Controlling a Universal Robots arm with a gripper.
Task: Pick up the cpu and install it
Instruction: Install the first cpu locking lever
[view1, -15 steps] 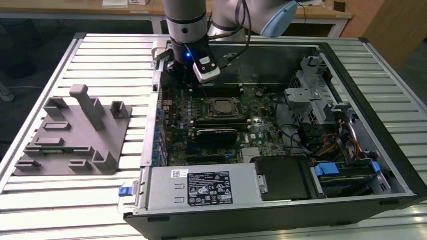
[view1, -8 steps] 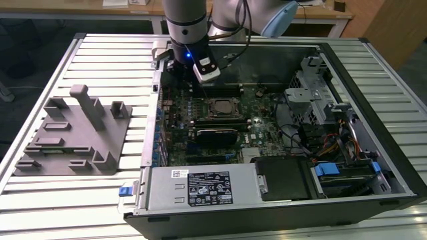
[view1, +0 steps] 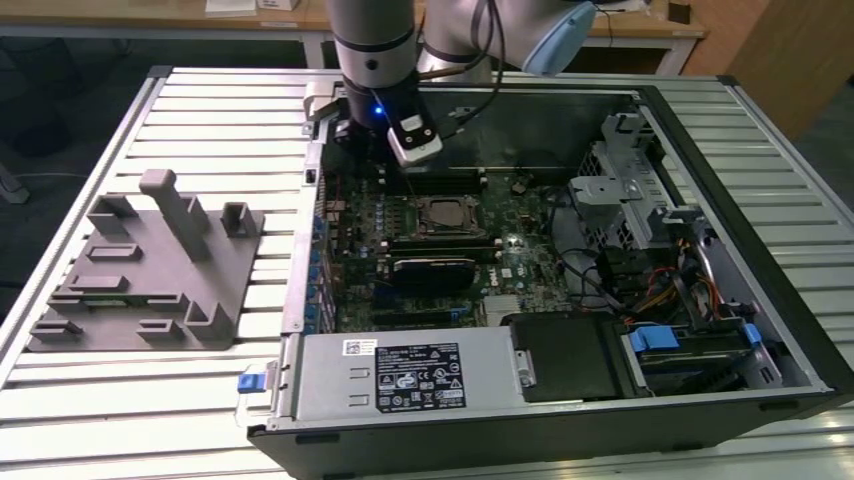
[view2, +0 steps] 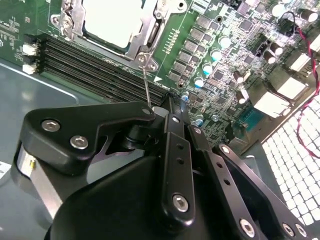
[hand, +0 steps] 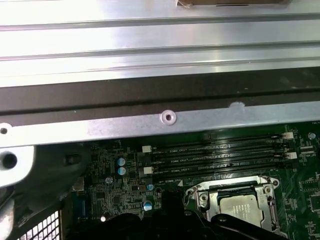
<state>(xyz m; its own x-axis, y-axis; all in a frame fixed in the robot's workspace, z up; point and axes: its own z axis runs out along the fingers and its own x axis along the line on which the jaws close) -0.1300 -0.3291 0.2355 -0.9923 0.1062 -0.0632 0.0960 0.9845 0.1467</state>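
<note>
Cpu (view2: 112, 22): pale silvery metal top, matt, smooth. Fixture (view1: 147, 270): grey matt plastic. Desk (view1: 200, 100): ribbed bare metal, dull sheen. Computer case (view1: 534, 110): grey sheet metal, smooth.

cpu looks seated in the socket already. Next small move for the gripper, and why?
Probably nudge the gripper toward the lever. The cpu already lies in the socket, yet the thin lever stands up, seemingly unlatched, and the gripper sits over the memory slots, beside the socket rather than on it.
</note>
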